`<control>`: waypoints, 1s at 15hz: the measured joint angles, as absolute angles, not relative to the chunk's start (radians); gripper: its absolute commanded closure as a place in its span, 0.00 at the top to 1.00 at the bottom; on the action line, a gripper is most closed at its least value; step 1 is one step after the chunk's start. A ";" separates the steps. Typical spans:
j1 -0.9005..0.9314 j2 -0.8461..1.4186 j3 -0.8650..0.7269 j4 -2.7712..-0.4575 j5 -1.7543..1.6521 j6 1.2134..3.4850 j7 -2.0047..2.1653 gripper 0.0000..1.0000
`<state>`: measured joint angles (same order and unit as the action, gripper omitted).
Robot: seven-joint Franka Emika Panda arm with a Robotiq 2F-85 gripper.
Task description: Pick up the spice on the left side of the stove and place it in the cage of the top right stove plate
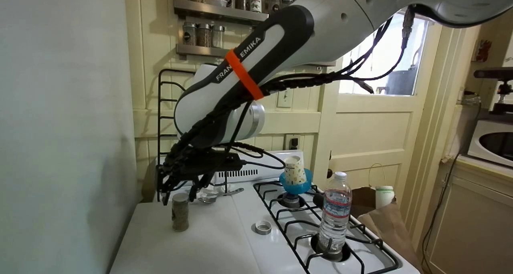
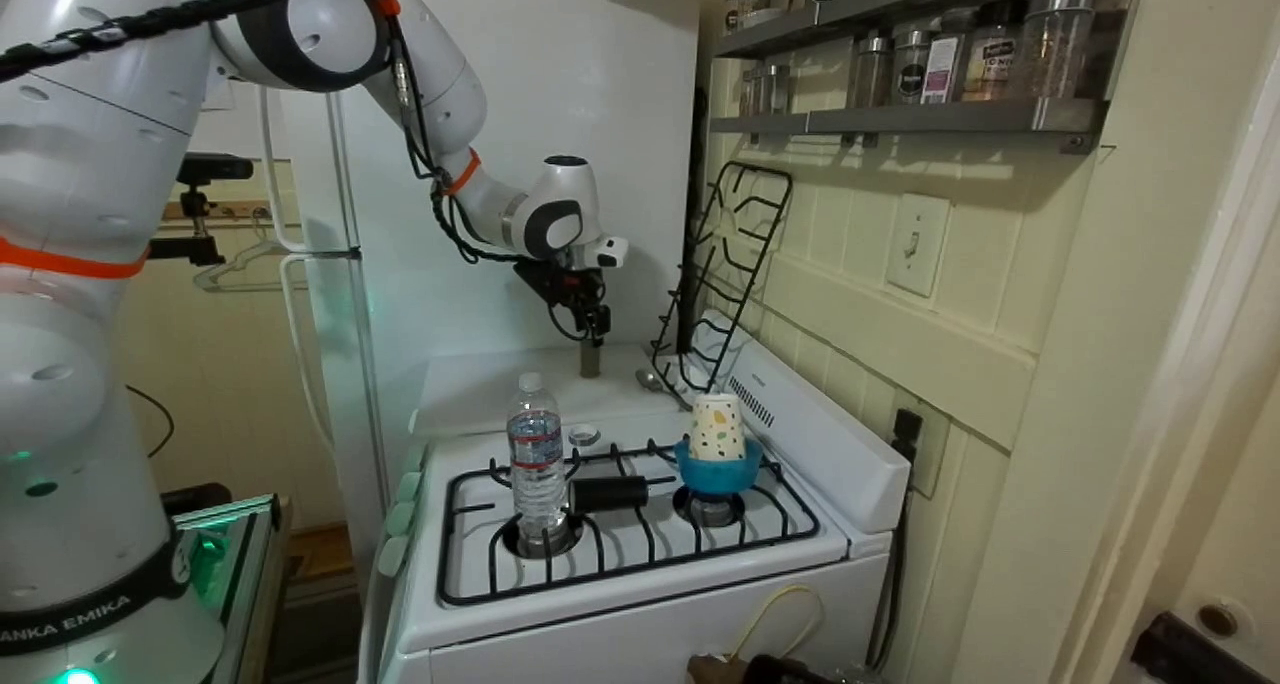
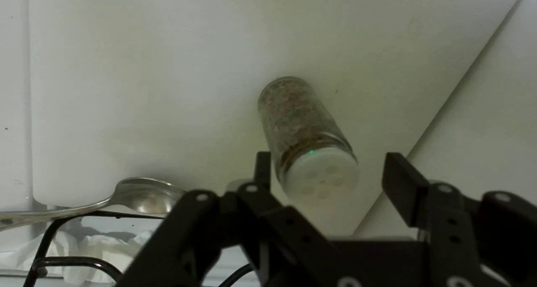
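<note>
The spice, a slim grey-brown jar with a pale holed cap, stands upright on the white left part of the stove. It shows in both exterior views and the wrist view. My gripper is open at the jar's top. In the wrist view the cap lies between the fingers, nearer the left one, with a gap to the right one. The white stove bears a black grate. Its back right burner holds a blue bowl with a patterned cup.
A clear water bottle stands on the front burner. A white ring and a spoon lie on the stove. A black cylinder lies on the grate. A tall grate panel leans at the wall behind the gripper.
</note>
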<state>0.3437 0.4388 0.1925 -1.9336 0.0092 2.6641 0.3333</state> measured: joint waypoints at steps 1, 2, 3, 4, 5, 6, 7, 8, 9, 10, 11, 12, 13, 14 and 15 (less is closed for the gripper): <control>0.348 0.441 0.187 -1.931 0.008 2.664 0.333 0.31; 0.351 0.443 0.183 -1.928 0.008 2.663 0.333 0.24; 0.354 0.444 0.179 -1.925 0.008 2.662 0.333 0.23; 0.356 0.445 0.176 -1.922 0.007 2.658 0.333 0.23; 0.359 0.446 0.174 -1.919 0.007 2.654 0.333 0.23; 0.360 0.446 0.174 -1.915 0.007 2.644 0.333 0.23; 0.361 0.446 0.174 -1.910 0.007 2.632 0.333 0.23; 0.364 0.440 0.171 -1.909 0.005 2.624 0.334 0.23; 0.369 0.426 0.163 -1.909 -0.006 2.620 0.342 0.23; 0.378 0.400 0.145 -1.914 -0.031 2.613 0.366 0.23; 0.392 0.363 0.115 -1.925 -0.074 2.598 0.412 0.23; 0.405 0.317 0.080 -1.942 -0.124 2.580 0.464 0.23; 0.410 0.267 0.052 -1.965 -0.173 2.558 0.517 0.23; 0.408 0.215 0.029 -1.992 -0.219 2.534 0.570 0.23; 0.402 0.166 0.013 -2.021 -0.262 2.501 0.621 0.23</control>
